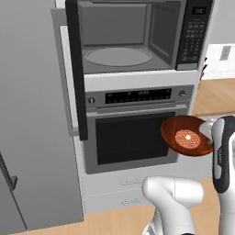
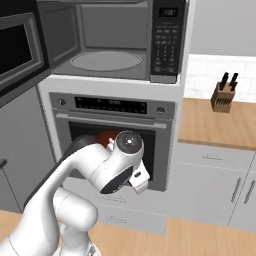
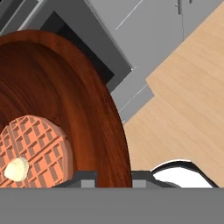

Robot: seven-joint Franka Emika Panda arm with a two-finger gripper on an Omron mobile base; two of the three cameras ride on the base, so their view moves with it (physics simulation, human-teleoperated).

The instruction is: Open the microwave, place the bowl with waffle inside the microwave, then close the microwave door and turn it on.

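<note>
Bowl with waffle [image 1: 186, 136] before oven [image 1: 137, 128], below microwave [image 1: 137, 36].

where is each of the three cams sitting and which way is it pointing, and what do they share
Left base view: behind-left, facing the open microwave; arm lower right, carrying the bowl with waffle.
Right base view: behind-right, facing the same wall; arm lower left covers most of the bowl.
Hand view: on the hand, along the gripper clamped on the bowl's rim.
All three share the bowl.
</note>
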